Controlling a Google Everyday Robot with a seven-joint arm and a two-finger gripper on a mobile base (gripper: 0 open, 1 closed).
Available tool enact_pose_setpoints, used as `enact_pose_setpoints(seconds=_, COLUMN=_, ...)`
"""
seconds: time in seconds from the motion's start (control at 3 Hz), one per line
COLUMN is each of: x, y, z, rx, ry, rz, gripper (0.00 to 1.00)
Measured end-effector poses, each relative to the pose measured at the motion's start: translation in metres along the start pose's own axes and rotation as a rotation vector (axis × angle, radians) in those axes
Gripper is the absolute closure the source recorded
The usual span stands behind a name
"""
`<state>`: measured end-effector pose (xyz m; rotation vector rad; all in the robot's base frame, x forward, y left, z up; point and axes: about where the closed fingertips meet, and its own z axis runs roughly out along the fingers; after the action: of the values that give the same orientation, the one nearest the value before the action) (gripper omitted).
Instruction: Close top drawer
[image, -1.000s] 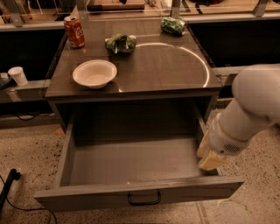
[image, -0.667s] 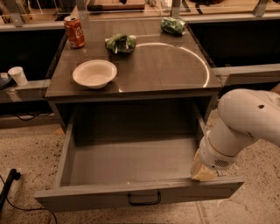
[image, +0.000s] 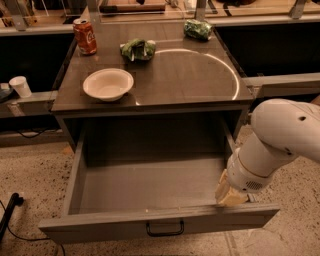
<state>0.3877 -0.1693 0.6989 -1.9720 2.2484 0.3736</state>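
Observation:
The top drawer is pulled far out of the grey cabinet and its deep grey box is empty. Its flat grey front runs along the bottom of the view, with a small black bar handle at its centre. My white arm reaches in from the right. My gripper hangs just inside the drawer's front right corner, right behind the front panel. Its tip is a tan pad close to the panel's top edge.
On the cabinet top stand a white bowl, a red soda can and two green bags. A white paper cup sits on a ledge at the left. A black cable lies on the speckled floor.
My arm and gripper have moved left and down toward the drawer's front right corner. The drawer has stayed open at the same place.

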Motion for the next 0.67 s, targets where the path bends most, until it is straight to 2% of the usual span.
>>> enact_pose_setpoints(seconds=0.33, x=-0.007, y=-0.006, z=-0.013, rx=0.027, ry=-0.044, rz=-0.006, gripper=1.00)
enact_pose_setpoints(seconds=0.67, x=-0.012, y=0.011, z=-0.021, rx=0.008, ry=-0.066, rz=-0.025, gripper=1.00)
